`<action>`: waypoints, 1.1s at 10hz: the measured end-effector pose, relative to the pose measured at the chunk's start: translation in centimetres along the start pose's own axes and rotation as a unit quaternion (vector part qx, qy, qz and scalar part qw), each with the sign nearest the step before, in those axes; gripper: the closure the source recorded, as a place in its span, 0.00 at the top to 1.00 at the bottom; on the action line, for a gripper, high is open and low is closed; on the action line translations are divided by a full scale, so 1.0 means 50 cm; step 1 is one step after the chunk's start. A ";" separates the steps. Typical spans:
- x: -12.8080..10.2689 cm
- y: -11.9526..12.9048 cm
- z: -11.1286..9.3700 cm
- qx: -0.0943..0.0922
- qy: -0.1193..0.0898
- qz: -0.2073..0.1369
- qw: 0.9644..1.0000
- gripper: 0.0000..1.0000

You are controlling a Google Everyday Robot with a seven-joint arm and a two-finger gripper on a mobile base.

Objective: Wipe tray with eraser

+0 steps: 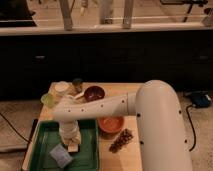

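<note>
camera view: hand (70, 140) over tray (42, 144), eraser (73, 148) in view beside it

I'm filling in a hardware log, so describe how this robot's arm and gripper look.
The arm is white, built of thick rounded tubular segments, with small dark dots along the forearm and the bulky upper link. No cables show on it. The gripper, down over the green tray, sits below a white cylindrical wrist.
</note>
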 end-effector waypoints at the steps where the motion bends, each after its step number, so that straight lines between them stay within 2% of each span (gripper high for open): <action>1: -0.022 -0.005 0.008 0.000 -0.005 -0.005 1.000 0.00; 3: -0.055 0.005 0.019 0.004 -0.011 -0.001 1.000 0.00; 7: -0.062 0.113 -0.004 0.002 -0.003 0.044 0.999 0.00; 9: -0.048 0.148 -0.018 0.002 0.003 0.066 0.998 0.00; 11: -0.013 0.154 -0.031 -0.001 0.008 0.074 0.997 0.00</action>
